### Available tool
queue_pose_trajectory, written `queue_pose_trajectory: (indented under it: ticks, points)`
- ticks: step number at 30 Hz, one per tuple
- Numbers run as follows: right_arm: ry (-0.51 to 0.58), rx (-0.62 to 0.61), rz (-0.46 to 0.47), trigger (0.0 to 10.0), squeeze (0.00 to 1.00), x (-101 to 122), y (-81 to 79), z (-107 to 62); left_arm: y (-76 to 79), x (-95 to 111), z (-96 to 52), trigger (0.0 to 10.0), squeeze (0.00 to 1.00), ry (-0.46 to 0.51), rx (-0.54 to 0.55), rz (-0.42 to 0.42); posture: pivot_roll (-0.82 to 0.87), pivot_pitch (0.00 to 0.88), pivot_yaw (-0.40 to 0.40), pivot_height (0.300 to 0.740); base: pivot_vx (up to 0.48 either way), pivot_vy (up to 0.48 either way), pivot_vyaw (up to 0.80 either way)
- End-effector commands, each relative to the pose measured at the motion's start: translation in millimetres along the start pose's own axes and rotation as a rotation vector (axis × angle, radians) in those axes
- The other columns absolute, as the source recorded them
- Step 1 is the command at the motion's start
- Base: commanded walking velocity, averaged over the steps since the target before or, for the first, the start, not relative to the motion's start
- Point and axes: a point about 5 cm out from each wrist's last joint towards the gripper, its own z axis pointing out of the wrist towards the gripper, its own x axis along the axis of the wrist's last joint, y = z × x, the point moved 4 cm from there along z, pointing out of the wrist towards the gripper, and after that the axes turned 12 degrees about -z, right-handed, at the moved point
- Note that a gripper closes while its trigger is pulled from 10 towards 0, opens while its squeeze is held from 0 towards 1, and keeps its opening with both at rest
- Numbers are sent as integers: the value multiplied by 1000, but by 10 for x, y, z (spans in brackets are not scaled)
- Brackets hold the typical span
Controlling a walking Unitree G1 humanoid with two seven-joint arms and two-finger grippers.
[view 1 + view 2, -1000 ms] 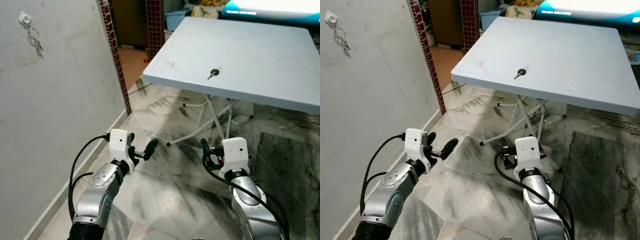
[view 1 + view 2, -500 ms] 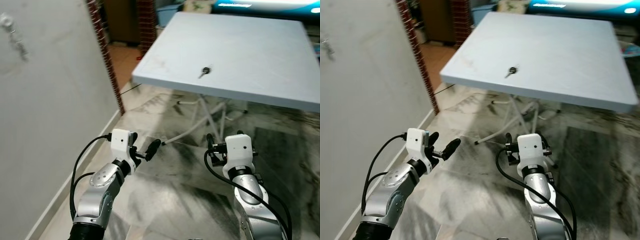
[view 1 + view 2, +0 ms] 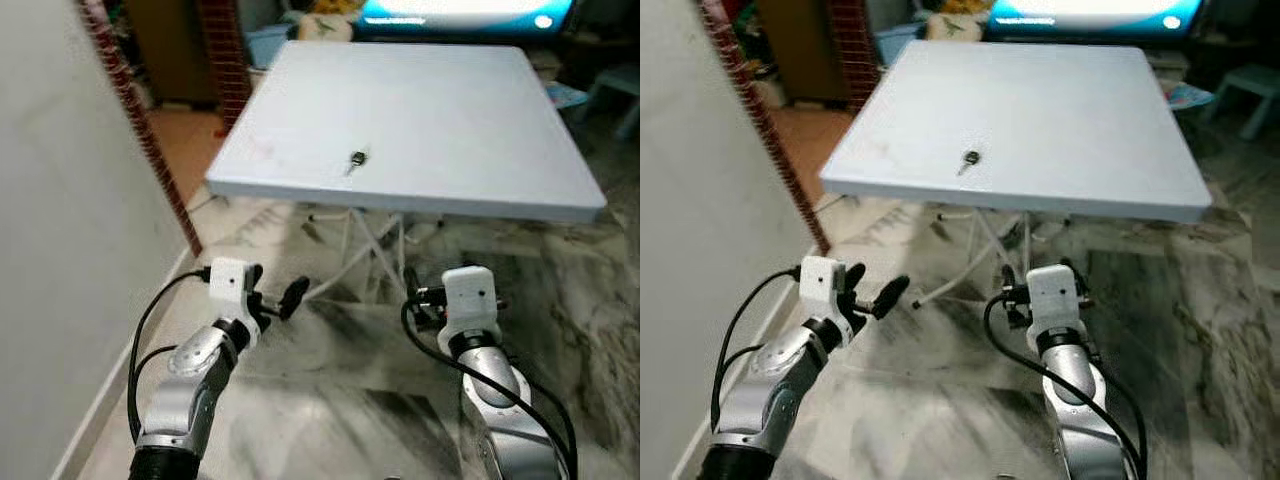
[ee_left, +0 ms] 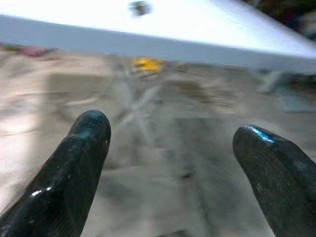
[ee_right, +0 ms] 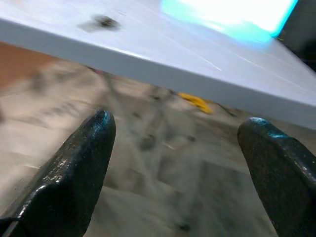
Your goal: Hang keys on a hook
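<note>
Key [image 3: 356, 158] is lying flat on the table [image 3: 480, 120], near the front edge on the robot's left half — small dark head, short shaft. Its long axis seems to be running roughly away from the robot, slightly skewed; too small to call finer than that.

Both grippers are hanging over the marble floor [image 3: 330, 400], a little above the tabletop's level, nothing held. Left gripper [image 4: 173, 163] is sitting with fingers spread wide; right gripper [image 5: 177, 163] likewise wide apart. From both sets of fingers the key is lying ahead and a little below, past the table edge. In the left wrist view it is showing as a dark blur up over the left finger; in the right wrist view, likewise.

Head views are putting the key between the two arms, about midway — so neither arm looks like the clearly nearer pick. No hook visible on the wall [image 3: 60, 250] here.
</note>
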Motion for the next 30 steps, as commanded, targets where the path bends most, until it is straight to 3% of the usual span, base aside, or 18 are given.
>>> queue_pose_trajectory:
  ticks: [1, 6, 24, 30]
  points:
    - [34, 4, 20, 10000, 0, 107, -45, 11, -73, 59, -30, 10000, 0, 8, 17, 28, -70, 68, 40, 740, 345, 0, -406]
    - [34, 8, 21, 10000, 0, 106, -54, 14, -71, 50, -28, 10000, 0, 6, 16, 30, -72, 68, 42, 740, 342, 54, -324]
    - [30, 20, 32, 10000, 0, 96, -83, 12, -69, 48, -24, 10000, 0, 10, 23, 46, -72, 72, 45, 740, 226, 343, -67]
    - [60, 41, 19, 10000, 0, 147, -103, 0, -173, 136, -39, 10000, 0, 66, 114, 99, -72, 72, 45, 740, 0, 0, 0]
